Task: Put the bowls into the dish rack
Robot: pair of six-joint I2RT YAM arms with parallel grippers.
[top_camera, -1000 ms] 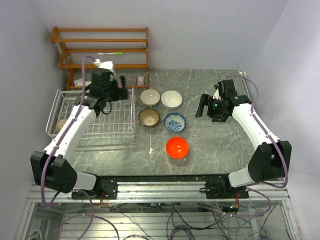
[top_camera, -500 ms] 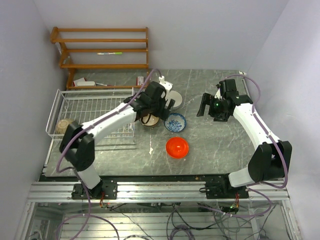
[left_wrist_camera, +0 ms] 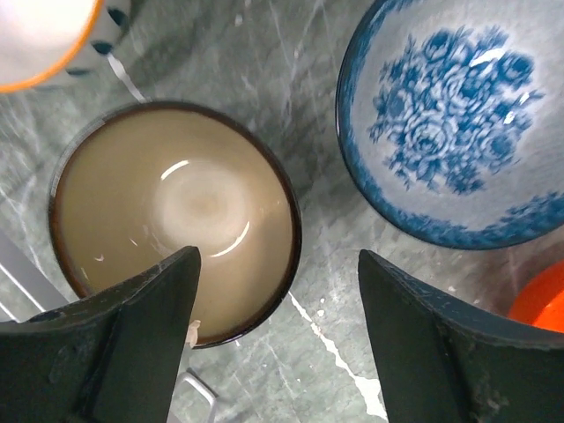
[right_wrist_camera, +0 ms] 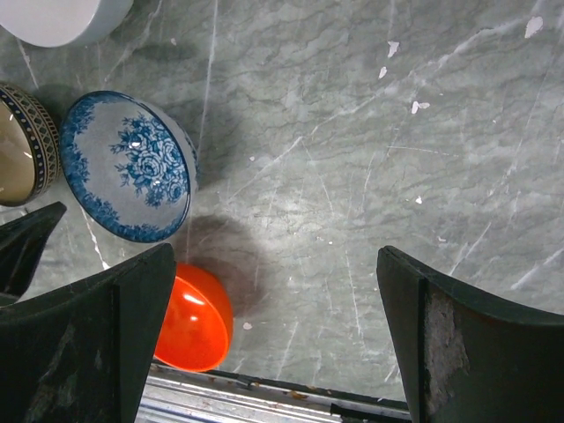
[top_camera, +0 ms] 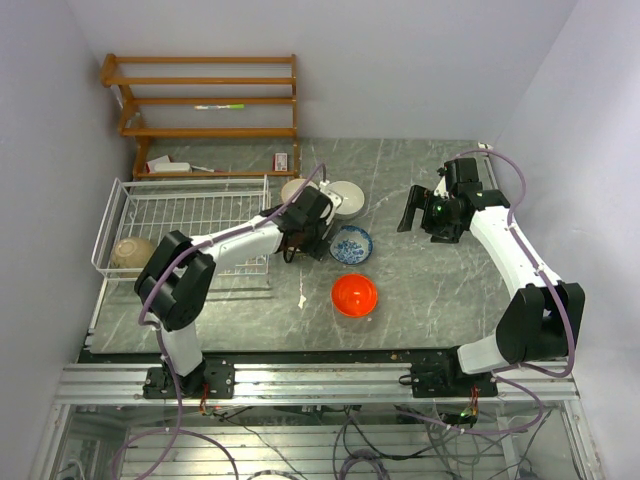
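Observation:
The white wire dish rack (top_camera: 190, 225) stands at the left with a brownish-tan bowl (top_camera: 130, 252) in its near-left corner. My left gripper (top_camera: 305, 242) (left_wrist_camera: 278, 326) is open and low over a beige bowl with a dark rim (left_wrist_camera: 176, 220). One finger is over the bowl's inside and the other is outside, so the rim lies between them. Beside it are the blue-and-white bowl (top_camera: 351, 244) (left_wrist_camera: 458, 132) (right_wrist_camera: 128, 167), the white bowl (top_camera: 347, 198), a cream bowl (top_camera: 292, 187) and the orange-red bowl (top_camera: 354, 295) (right_wrist_camera: 189, 317). My right gripper (top_camera: 412, 212) (right_wrist_camera: 273, 335) is open and empty above bare table. No black bowl shows.
A wooden slatted shelf (top_camera: 205, 100) stands behind the rack against the back wall, with small items at its foot. The table's near edge and rail (right_wrist_camera: 264, 388) lie just beyond the orange-red bowl. White chips mark the grey marble top (top_camera: 430, 290).
My left arm has swung right from above the dish rack to the bowls and come down over the beige bowl. My right arm has barely moved.

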